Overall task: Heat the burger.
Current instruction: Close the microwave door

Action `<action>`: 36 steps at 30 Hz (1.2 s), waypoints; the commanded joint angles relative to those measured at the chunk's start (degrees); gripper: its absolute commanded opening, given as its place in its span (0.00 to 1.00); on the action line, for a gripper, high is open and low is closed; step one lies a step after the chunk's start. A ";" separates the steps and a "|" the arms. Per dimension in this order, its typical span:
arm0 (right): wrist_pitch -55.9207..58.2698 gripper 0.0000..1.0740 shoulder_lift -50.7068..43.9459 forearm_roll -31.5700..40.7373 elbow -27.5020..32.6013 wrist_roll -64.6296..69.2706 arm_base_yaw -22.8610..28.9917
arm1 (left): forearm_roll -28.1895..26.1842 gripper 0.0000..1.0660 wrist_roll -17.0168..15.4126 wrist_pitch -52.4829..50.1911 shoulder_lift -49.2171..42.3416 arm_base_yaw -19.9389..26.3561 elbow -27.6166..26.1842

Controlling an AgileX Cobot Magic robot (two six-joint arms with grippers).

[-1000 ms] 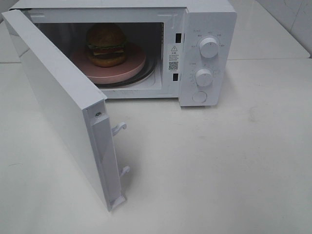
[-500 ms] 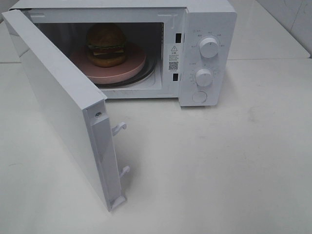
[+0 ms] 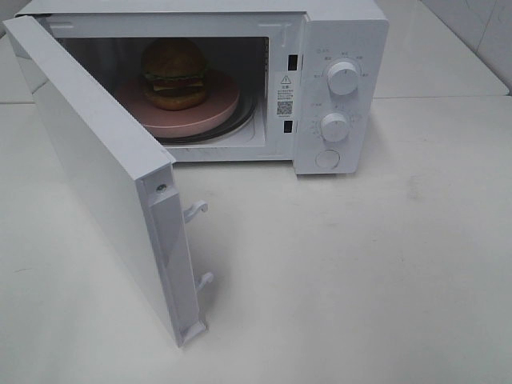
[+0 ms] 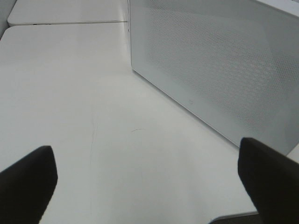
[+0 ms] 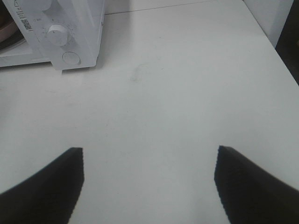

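The burger (image 3: 174, 74) sits on its plate (image 3: 220, 112) inside the microwave (image 3: 344, 32). The door (image 3: 96, 168) hangs open, so closing it and starting the heat remain. The left pincer (image 4: 147, 175) and right pincer (image 5: 149, 182) are wide and empty.

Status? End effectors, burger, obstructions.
Left end effector open, empty. Right end effector open, empty. Burger on pink plate inside microwave. Door wide open; nothing blocking its swing.

Bright diffuse light; soft shadow beside the door (image 3: 96, 152); slight blur.
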 commanded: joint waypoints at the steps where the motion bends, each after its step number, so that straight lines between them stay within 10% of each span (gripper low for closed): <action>1: -0.46 0.71 -1.49 -0.06 0.11 -0.69 -0.46 | 0.06 0.92 -0.11 -0.11 -0.92 0.23 -0.06; 36: -0.46 0.71 -1.49 -0.06 0.11 -0.57 -0.46 | 0.06 0.92 -0.11 -0.11 -0.92 0.23 -0.06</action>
